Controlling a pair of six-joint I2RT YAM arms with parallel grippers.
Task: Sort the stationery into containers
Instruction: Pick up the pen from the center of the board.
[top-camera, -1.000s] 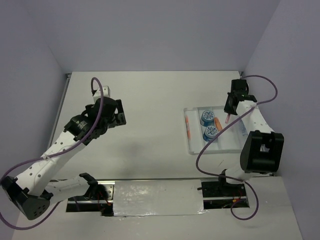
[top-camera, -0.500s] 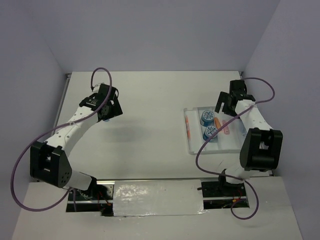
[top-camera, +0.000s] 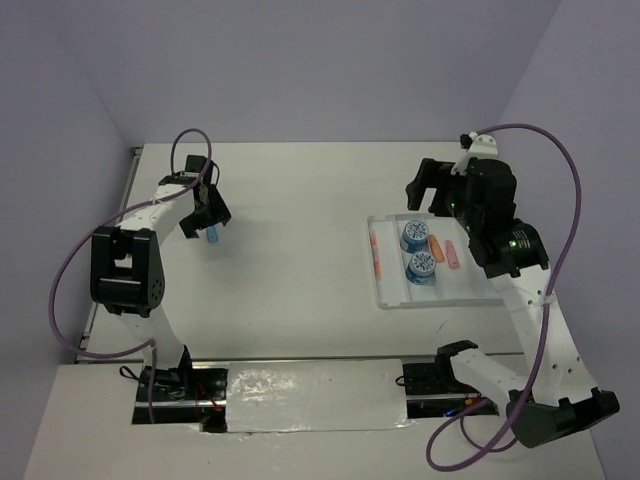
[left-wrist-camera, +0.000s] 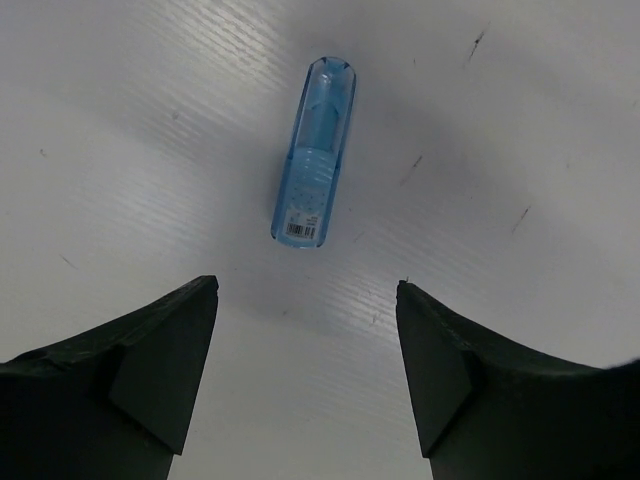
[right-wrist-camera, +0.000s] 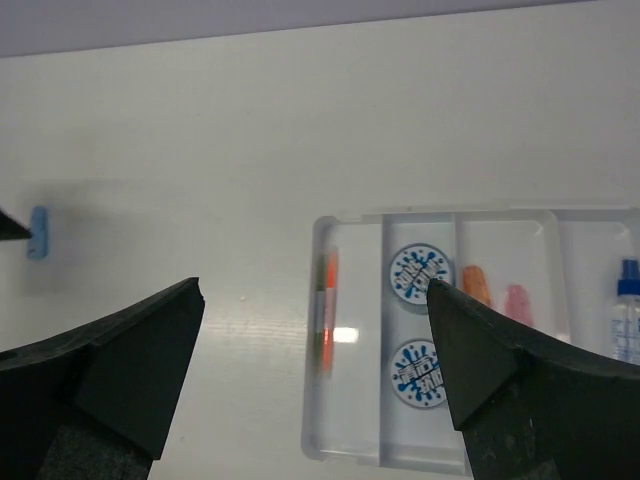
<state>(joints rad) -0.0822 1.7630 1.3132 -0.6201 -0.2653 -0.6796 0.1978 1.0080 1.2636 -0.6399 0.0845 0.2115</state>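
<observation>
Over on the far left of the tabletop (top-camera: 300, 200), the left jaws are spread wide with nothing between them. The blue capsule (left-wrist-camera: 315, 150) lies flat on the bare surface just past their tips, roughly in line with the gap and touched by neither finger. Its long axis points away from the jaws at a slight tilt. From above, the same blue piece (top-camera: 212, 237) sits right at the tip of the left arm, a little toward the near side.

The right jaws are also spread wide and hold nothing. They hang above the tabletop by the far left corner of the white tray (top-camera: 385, 300), well apart from the blue capsule.

The tray sits on the right side:
- The thin orange pen (right-wrist-camera: 328, 310) lies lengthwise in the leftmost compartment.
- The two blue-white rolls (right-wrist-camera: 416, 270) lie one behind the other in the next compartment.
- The orange capsule (right-wrist-camera: 476, 283) and the pink capsule (right-wrist-camera: 517, 302) lie side by side in the third, at its far end.
- The clear blue-capped bottle (right-wrist-camera: 627, 315) lies in the rightmost one.
</observation>
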